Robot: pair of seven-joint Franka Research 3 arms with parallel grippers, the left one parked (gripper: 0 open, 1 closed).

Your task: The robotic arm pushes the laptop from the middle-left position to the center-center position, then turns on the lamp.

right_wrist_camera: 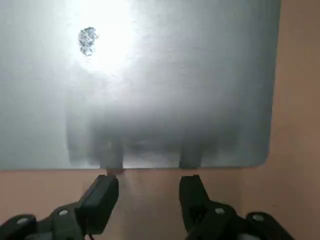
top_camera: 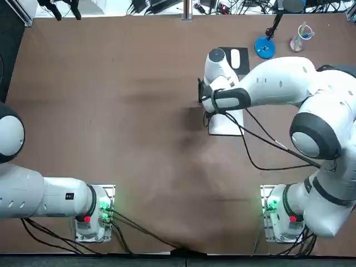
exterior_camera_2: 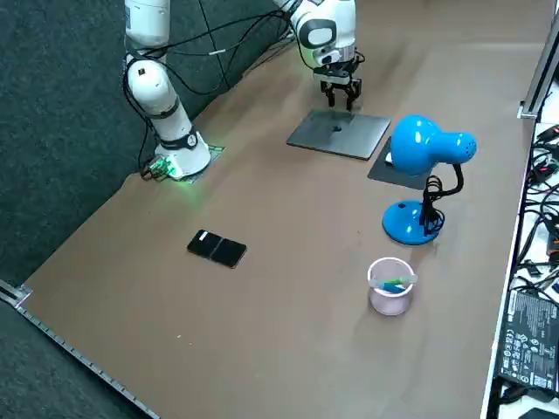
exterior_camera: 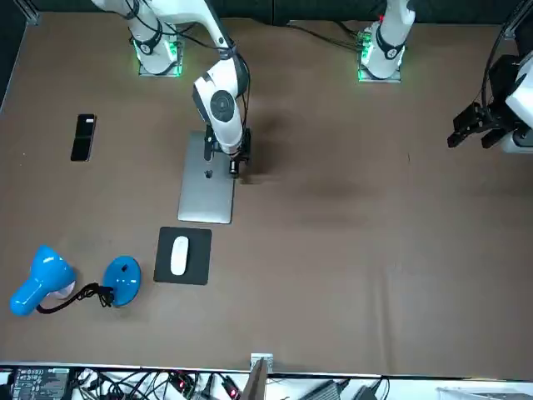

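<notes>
Front view, you have the blue lamp (exterior_camera: 43, 279) at lower left and a phone (exterior_camera: 82, 137) at upper left. Left of centre, a mouse (exterior_camera: 179, 255) sits on its pad (exterior_camera: 196, 272), with the closed laptop (exterior_camera: 204, 198) just above. Your right gripper (exterior_camera: 235, 167) is at the laptop's right edge, jaws apart and holding nothing.

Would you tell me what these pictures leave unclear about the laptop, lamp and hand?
Closed silver laptop: top view, mostly hidden under the right arm.
Blue desk lamp: switch too small in any view.
Open right hand at the laptop's edge: wrist view leaves contact undecided.
</notes>
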